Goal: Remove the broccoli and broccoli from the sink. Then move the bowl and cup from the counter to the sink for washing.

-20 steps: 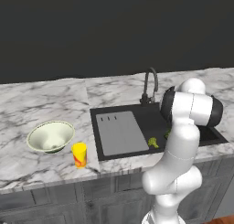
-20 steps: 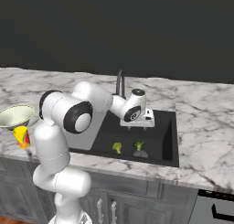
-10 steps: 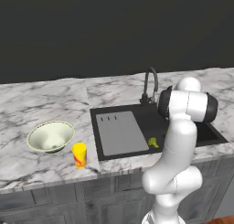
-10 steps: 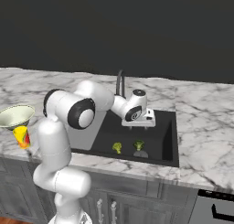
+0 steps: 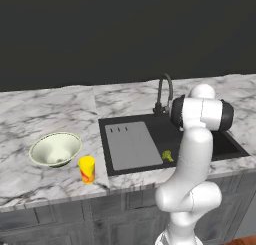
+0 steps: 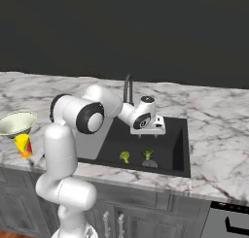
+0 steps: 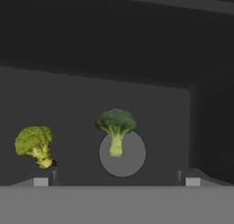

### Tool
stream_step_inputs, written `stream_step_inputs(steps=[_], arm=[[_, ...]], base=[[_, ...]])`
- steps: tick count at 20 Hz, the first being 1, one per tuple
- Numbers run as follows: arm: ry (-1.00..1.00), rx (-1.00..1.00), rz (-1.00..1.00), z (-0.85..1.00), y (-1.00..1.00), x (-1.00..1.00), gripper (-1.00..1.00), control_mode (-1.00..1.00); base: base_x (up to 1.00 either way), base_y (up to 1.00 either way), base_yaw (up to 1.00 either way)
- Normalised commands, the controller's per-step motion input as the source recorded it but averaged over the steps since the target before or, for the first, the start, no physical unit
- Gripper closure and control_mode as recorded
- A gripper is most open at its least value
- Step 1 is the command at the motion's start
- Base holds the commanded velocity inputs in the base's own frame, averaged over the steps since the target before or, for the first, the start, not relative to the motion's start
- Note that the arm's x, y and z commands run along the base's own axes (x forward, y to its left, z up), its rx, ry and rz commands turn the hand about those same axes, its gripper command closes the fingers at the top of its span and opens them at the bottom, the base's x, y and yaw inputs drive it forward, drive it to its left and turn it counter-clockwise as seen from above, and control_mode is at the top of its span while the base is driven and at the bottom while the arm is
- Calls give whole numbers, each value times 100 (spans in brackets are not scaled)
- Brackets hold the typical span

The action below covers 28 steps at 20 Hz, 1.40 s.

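Two broccoli florets lie in the black sink point(image 6: 177, 157), near its front wall. The yellowish-green broccoli point(image 6: 125, 156) point(image 7: 34, 143) is on the left, the darker broccoli point(image 6: 148, 155) point(image 7: 115, 127) on the right, over the round drain. My gripper point(image 6: 148, 131) point(image 7: 116, 179) hangs open above the basin, pointing down at the darker floret, with nothing between its fingers. One floret point(image 5: 167, 155) shows beside the arm in the left base view. The pale bowl point(image 5: 55, 149) point(image 6: 17, 123) and yellow cup point(image 5: 87, 169) point(image 6: 23, 144) stand on the marble counter point(image 5: 50, 109), left of the sink.
A dark gooseneck tap point(image 5: 164, 91) point(image 6: 128, 89) rises behind the basin. A grey flat panel point(image 5: 131, 145) covers the sink's left part. Marble counter point(image 6: 219, 130) continues to the right of the sink. Grey cabinet fronts point(image 6: 146, 217) run below.
The arm's elbow has shifted slightly left and the hand has settled a touch lower over the sink. The gripper stays open; the florets, bowl and cup have not moved.
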Motion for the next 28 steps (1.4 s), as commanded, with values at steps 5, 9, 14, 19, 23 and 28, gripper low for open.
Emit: stream_step_inputs(steps=[5,9,14,19,23,28], arm=[[0,0,0,-14,0,18,-100,-100],[0,0,0,-15,0,15,-100,-100],[0,0,0,-15,-1,11,-100,-100],[0,0,0,-13,-1,8,-100,-100],[3,0,-5,-10,-3,0,-100,-100],[1,0,-6,-10,-2,0,-100,-100]], base=[[0,0,0],[0,0,0],[0,0,0],[0,0,0],[0,0,0],[0,0,0]])
